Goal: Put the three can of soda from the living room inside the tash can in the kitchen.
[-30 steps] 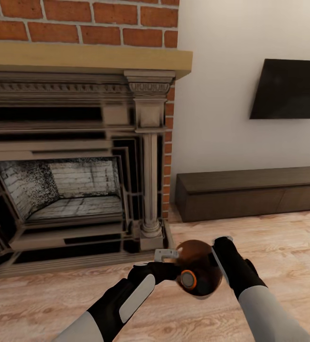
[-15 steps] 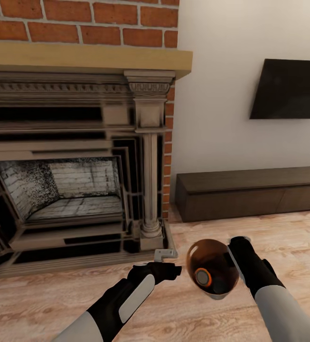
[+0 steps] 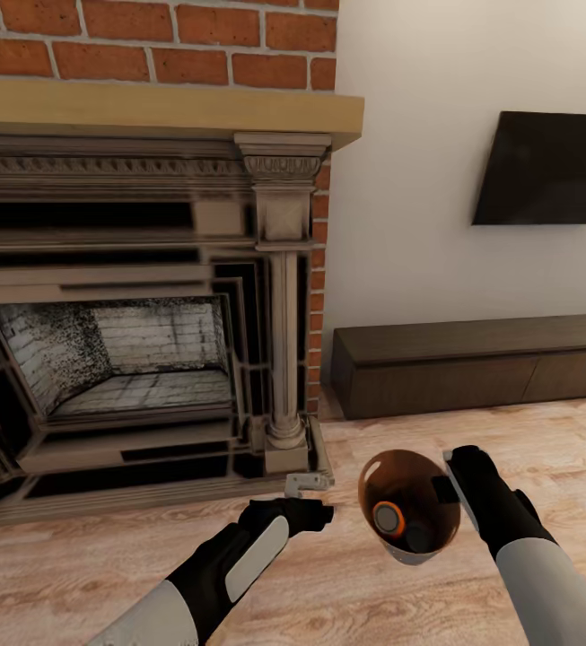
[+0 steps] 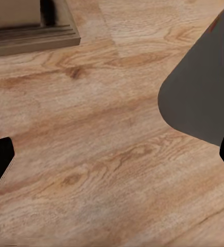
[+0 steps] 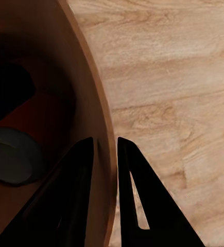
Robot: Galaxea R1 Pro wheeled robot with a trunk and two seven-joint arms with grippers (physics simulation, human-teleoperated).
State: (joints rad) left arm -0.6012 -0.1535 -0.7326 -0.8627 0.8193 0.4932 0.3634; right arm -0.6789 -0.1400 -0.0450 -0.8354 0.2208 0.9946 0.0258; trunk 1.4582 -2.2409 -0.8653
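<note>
My right gripper (image 3: 450, 489) is shut on the rim of the tash can (image 3: 402, 474), which hangs tilted above the wood floor with its orange-brown inside facing the head camera. Two cans of soda (image 3: 387, 519) lie inside it, one with its grey top outward. In the right wrist view both fingers (image 5: 75, 190) pinch the bin's rim (image 5: 104, 121), and the cans of soda (image 5: 11, 154) show dimly inside. My left gripper (image 3: 315, 498) is open and holds nothing, a short way left of the bin. Its wrist view shows the bin's grey outer wall (image 4: 204, 98) over the floor.
A red-brick fireplace (image 3: 149, 296) with a stone column (image 3: 284, 359) stands close ahead on the left. A low dark cabinet (image 3: 472, 359) runs along the wall on the right, under a black TV (image 3: 544, 166). Wood floor (image 3: 355, 592) lies below the arms.
My right arm has carried the bin to the right, away from the left gripper. The left gripper has drawn back slightly. The camera has not moved.
</note>
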